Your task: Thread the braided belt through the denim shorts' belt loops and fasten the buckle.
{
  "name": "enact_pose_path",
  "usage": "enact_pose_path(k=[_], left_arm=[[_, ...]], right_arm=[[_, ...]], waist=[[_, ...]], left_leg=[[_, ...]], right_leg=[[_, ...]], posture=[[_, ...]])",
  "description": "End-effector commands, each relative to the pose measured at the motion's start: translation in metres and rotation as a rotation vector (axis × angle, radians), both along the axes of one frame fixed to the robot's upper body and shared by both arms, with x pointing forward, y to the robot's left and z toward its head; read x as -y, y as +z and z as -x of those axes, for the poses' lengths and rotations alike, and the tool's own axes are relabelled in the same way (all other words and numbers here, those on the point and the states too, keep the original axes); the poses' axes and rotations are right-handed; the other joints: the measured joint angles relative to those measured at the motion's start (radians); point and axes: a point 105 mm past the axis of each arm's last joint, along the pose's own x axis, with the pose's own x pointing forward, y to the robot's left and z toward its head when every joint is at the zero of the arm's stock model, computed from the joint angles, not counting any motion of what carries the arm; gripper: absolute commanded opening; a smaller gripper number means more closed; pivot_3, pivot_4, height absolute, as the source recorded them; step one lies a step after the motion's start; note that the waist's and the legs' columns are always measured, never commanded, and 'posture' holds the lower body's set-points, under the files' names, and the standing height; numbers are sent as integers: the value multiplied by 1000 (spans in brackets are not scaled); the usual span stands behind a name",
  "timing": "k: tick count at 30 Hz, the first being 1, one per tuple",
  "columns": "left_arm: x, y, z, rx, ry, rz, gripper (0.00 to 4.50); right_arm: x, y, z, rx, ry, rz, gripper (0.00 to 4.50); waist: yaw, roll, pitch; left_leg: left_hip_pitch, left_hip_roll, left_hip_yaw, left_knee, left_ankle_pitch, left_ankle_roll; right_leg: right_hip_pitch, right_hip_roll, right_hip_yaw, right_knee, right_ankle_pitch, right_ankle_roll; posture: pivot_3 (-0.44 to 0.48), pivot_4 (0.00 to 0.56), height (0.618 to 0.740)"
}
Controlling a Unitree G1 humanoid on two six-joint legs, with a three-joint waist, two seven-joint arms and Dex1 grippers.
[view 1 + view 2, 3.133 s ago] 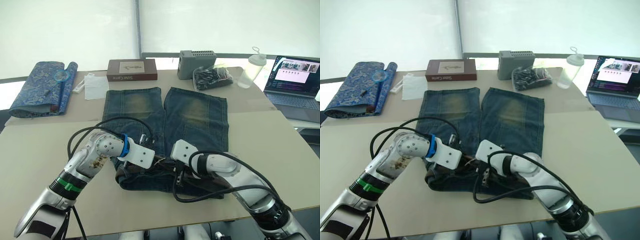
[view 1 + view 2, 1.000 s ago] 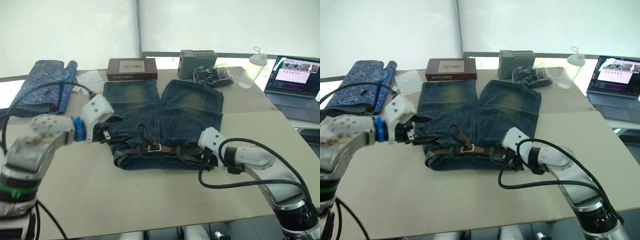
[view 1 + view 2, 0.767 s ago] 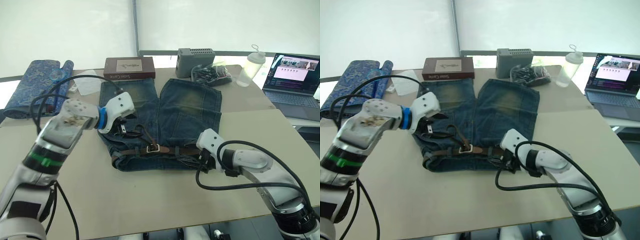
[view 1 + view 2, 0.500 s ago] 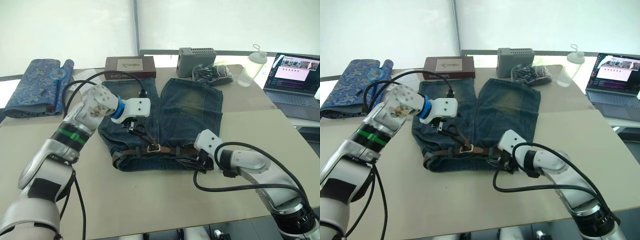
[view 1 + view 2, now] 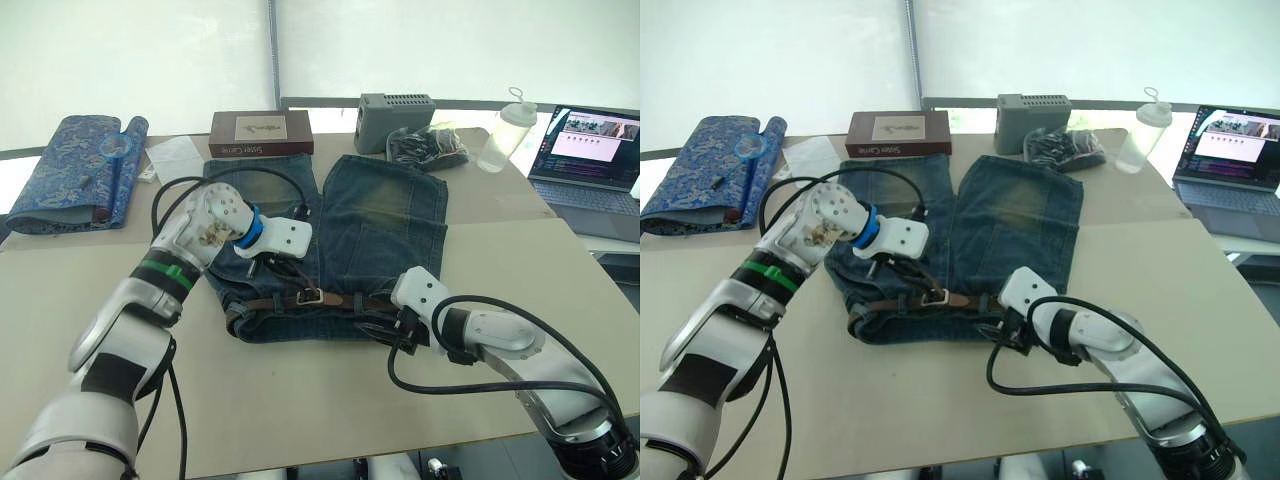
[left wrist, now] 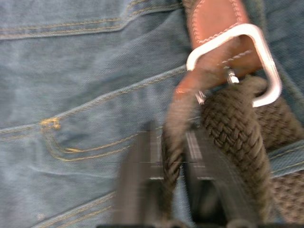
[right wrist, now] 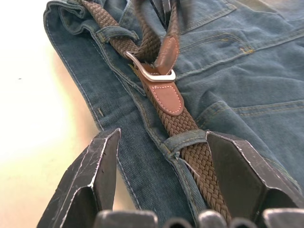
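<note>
The braided belt (image 5: 330, 300) lies along the waistband at the near edge of the denim shorts (image 5: 385, 225), which are spread flat on the table (image 5: 520, 270) with their legs pointing to the far side. The strap runs left to right under the belt loops (image 7: 186, 139), one of which crosses it just beside the brown leather tab. The buckle (image 5: 310, 296) sits near the middle of the waistband, and in the right wrist view the silver frame has the strap passed through it. From the buckle the free tail of the belt rises in a loop toward the far left.

The left gripper (image 5: 262, 268) is over the left leg of the shorts, just beyond the waistband. In the left wrist view its two black fingers (image 6: 137, 185) are closed on that free tail of the belt, with the buckle right beyond them. The right gripper (image 5: 400, 335) is at the right end of the waistband. Its fingers (image 7: 92, 178) stand wide apart in its wrist view, one over the table edge of the shorts and one over the denim, with the belt and a loop between them, and hold nothing.

Along the far side of the table sit a folded blue patterned cloth (image 5: 75, 175), a brown box (image 5: 260, 133), a grey device (image 5: 395, 115), a black bundle in a clear bag (image 5: 428, 150) and a clear bottle (image 5: 502, 130). A laptop (image 5: 590, 160) stands open at the far right.
</note>
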Motion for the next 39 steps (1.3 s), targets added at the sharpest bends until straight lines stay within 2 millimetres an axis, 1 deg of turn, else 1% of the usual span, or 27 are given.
enact_pose_path(k=[1,5,8,11,13,15,18,20,26,30,34,39], left_arm=[[4,13,10,85,14,54,49],[2,11,17,211,59,67,49],[1,13,20,349,84,75,49],[-5,14,25,504,101,54,49],[-9,17,28,587,109,54,49],[-11,24,29,708,103,46,49],[-9,28,41,805,68,63,49],[-6,28,47,844,28,65,49],[-7,19,61,851,-110,13,49],[-12,14,60,878,-149,-50,49],[-15,-3,55,910,-169,-114,49],[-16,-15,55,920,-162,-138,49]], right_arm=[[-1,9,0,42,-2,2,3215],[-6,5,-5,31,-16,-1,3215],[-11,2,-7,25,-15,0,3215],[-15,1,-8,27,-15,-1,3215],[-16,1,-8,28,-17,-3,3215],[-17,1,-8,27,-17,-4,3215],[-19,1,-9,26,-18,-6,3215],[-20,1,-10,26,-19,-7,3215],[-24,1,-12,19,-3,-10,3215],[-26,1,-13,20,4,-13,3215],[-29,0,-13,18,13,-21,3215],[-31,-1,-12,14,22,-20,3215]], waist=[[0,0,0],[3,0,0],[3,0,0],[3,0,0],[3,0,0],[3,0,0],[3,0,0],[3,0,0],[3,0,0],[2,0,0],[2,0,0],[2,0,0]], left_leg=[[0,0,0,0,0,0],[1,0,0,0,0,0],[2,0,0,0,0,0],[3,0,0,0,0,-1],[3,0,0,0,0,-1],[3,0,0,0,1,-1],[3,1,0,0,1,-2],[4,1,0,0,1,-2],[4,1,0,0,2,-3],[5,1,0,0,2,-3],[5,1,0,0,2,-4],[5,1,0,0,2,-4]], right_leg=[[0,0,0,0,0,0],[1,0,0,1,0,0],[1,0,0,1,1,0],[2,0,0,1,1,0],[2,0,0,1,1,-1],[2,0,0,1,1,-1],[2,0,0,1,1,-1],[3,0,0,1,2,-1],[3,0,0,1,2,-2],[3,0,0,1,2,-3],[3,1,0,1,2,-3],[4,1,0,1,2,-3]], posture=[[0,150,740],[0,150,740],[0,150,740],[0,150,740],[0,150,740],[0,150,740],[0,150,740],[0,150,740],[0,150,740],[0,150,740],[0,150,740],[0,150,740]])
